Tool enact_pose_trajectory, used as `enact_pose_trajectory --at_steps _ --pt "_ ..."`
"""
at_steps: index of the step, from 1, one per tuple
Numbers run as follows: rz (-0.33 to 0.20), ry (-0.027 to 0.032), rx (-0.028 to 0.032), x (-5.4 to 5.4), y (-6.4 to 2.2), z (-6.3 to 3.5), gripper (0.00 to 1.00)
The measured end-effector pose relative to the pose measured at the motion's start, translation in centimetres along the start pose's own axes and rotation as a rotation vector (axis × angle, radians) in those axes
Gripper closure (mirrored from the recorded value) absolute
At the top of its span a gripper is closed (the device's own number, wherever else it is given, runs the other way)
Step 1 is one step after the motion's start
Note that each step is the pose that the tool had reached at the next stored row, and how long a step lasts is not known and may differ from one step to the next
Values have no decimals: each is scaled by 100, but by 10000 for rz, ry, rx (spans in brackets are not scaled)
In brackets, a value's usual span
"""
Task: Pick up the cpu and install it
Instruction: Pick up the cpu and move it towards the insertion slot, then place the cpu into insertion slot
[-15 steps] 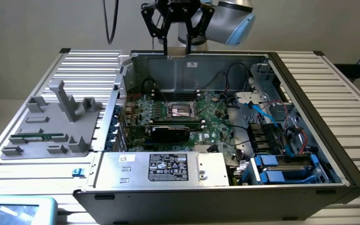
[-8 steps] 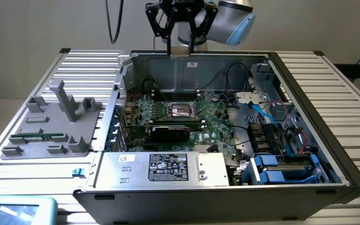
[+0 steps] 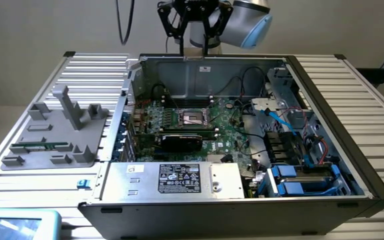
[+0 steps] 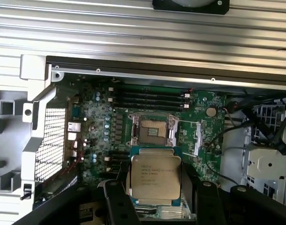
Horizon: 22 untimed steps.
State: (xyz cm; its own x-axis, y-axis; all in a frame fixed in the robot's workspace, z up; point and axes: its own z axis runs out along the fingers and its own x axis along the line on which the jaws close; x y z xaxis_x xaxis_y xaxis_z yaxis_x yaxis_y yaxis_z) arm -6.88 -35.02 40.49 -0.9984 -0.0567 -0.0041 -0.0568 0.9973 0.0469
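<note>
In the wrist view the cpu (image 4: 155,164), a flat silver square with printed text and a thin green rim, sits clamped between my two black fingers (image 4: 118,197). My gripper (image 4: 155,177) is shut on it. The open socket (image 4: 153,130), a metal frame with a dark centre, lies on the green motherboard (image 4: 206,101) beyond the chip, apart from it. In the exterior view my gripper (image 3: 194,44) hangs high above the back wall of the open computer case (image 3: 212,75), well above the socket (image 3: 194,117).
A grey fixture tray (image 3: 52,130) holding a green memory stick (image 3: 42,147) lies at the exterior view's left. Inside the case are the power supply (image 3: 172,180), a black card (image 3: 182,140), cables (image 3: 279,120) and blue drive bays (image 3: 299,180).
</note>
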Motion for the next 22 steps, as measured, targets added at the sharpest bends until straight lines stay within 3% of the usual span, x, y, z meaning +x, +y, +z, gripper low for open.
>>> enact_pose_trajectory --at_steps 9,14,22 --pt "1 0 -1 -44 239 39 47" --pt "115 -5 1 -46 243 39 47" --pt "1431 -67 6 -46 243 40 47"
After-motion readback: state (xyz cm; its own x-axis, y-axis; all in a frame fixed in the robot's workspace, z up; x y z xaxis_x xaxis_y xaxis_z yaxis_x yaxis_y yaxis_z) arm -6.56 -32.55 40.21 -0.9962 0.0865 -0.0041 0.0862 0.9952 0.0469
